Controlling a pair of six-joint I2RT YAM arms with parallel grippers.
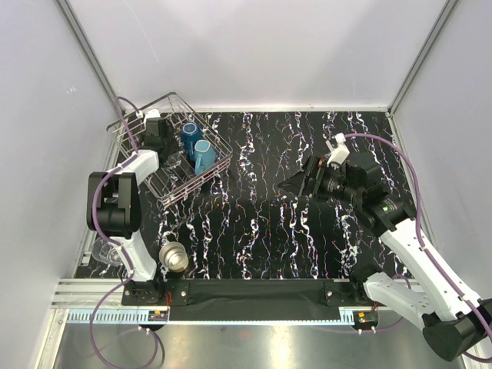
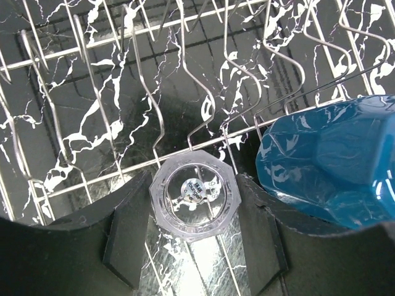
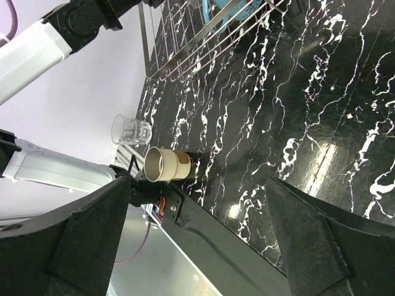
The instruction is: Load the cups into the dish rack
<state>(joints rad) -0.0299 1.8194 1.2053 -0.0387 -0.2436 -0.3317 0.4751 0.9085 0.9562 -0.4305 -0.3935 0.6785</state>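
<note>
Where the left gripper [image 2: 194, 187] reaches into the rack [image 1: 196, 183], it is clamped on a clear glass [image 2: 194, 198] beside a blue cup [image 2: 333, 166]. The right gripper [image 3: 196, 184] hangs wide open and empty over the bench [image 1: 307, 231].

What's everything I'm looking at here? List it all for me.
Dish rack: one, silver wire, far-left of the table.
Dark blue cup: one, inside the rack.
Light blue cup: one, inside the rack, beside the dark one.
Held clear glass: one, transparent, in the rack.
Loose clear glass: one, transparent, near-left table edge.
Beige cup: one, near-left, by the left arm's base.
Table: one, black with white veining.
Left gripper: closed on the held clear glass.
Right gripper: open, empty, above the table's right half.
</note>
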